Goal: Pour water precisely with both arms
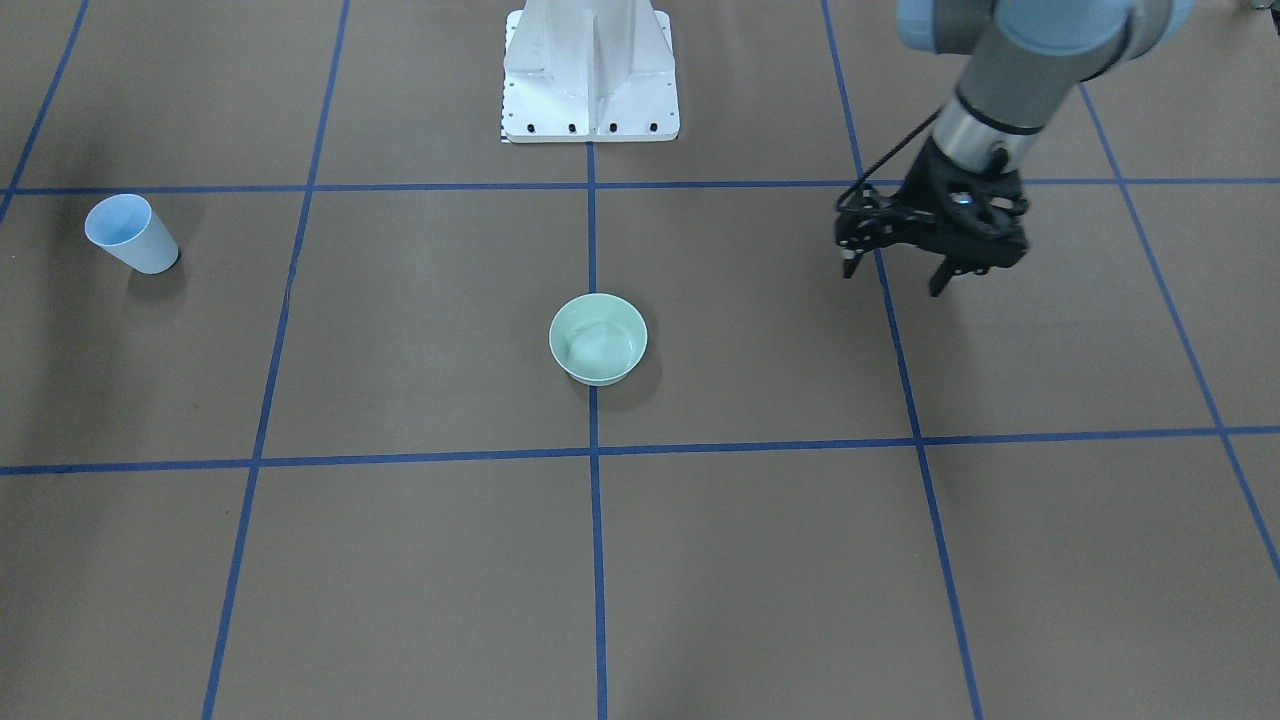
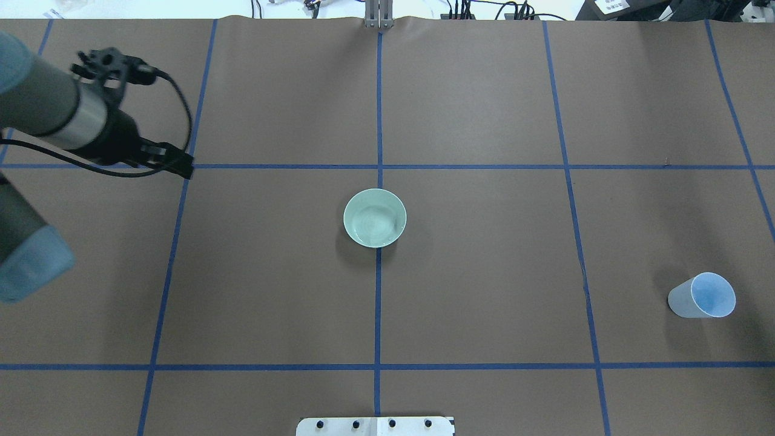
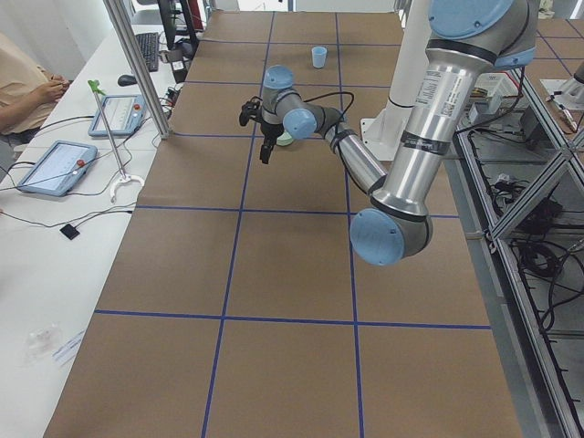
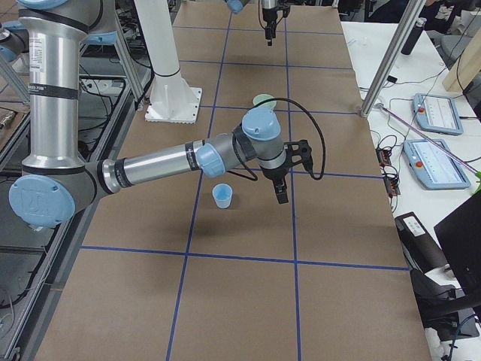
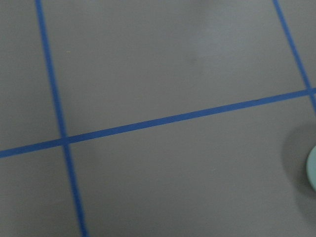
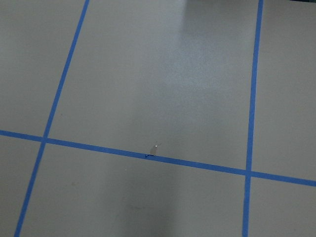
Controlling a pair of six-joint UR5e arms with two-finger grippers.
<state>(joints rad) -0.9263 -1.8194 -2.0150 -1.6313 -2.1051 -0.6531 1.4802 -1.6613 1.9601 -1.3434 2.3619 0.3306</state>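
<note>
A pale green bowl (image 1: 598, 338) (image 2: 375, 218) stands at the table's middle, and it looks empty. A light blue cup (image 1: 130, 232) (image 2: 702, 295) stands upright on my right side; I cannot tell what is in it. My left gripper (image 1: 893, 280) (image 2: 180, 168) hangs open and empty above the table, well to the bowl's left. The bowl's rim (image 5: 312, 170) just shows in the left wrist view. My right gripper (image 4: 280, 194) shows only in the exterior right view, beside the cup (image 4: 222, 195). It is open.
The white pedestal base (image 1: 590, 75) (image 2: 375, 426) stands at the robot's edge of the table. Blue tape lines divide the brown table cover. Tablets (image 3: 55, 164) and an upright pole (image 3: 137, 68) stand on the operators' side bench.
</note>
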